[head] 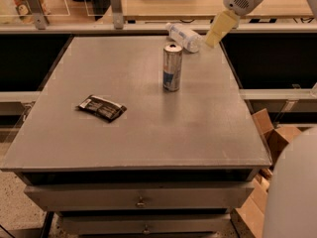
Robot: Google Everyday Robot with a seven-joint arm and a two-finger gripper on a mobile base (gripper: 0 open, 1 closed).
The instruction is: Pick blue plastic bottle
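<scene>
Claw: the pale yellow claw (214,33) hangs from a white, rounded wrist in the upper right, over the far right corner of the desk. It slants down and to the left.
Claw state: I cannot tell whether it is wide or narrow. It holds nothing that can be seen.
Task thing: the small clear plastic bottle with a pale blue-and-white label (184,36) lies on its side at the far edge of the desk, right of the middle. Its length runs from far left to near right.
Claw and bottle: the tip of the claw is just beside the bottle's right end. They do not touch.
Desk: a flat grey square desk (148,143) carries everything. Below its front edge are two grey drawers with small knobs.
Can: a tall silver-and-blue metal drink can (172,67) stands upright on the desk, just in front of the bottle and apart from it. Its top is open.
Packet: a flat dark snack wrapper (101,107) lies on the left half of the desk, well apart from the can and the bottle.
Beside the desk: brown cardboard boxes (271,135) sit on the floor to the right.
Lower right corner: a large white rounded part of the robot (292,192) fills it.
</scene>
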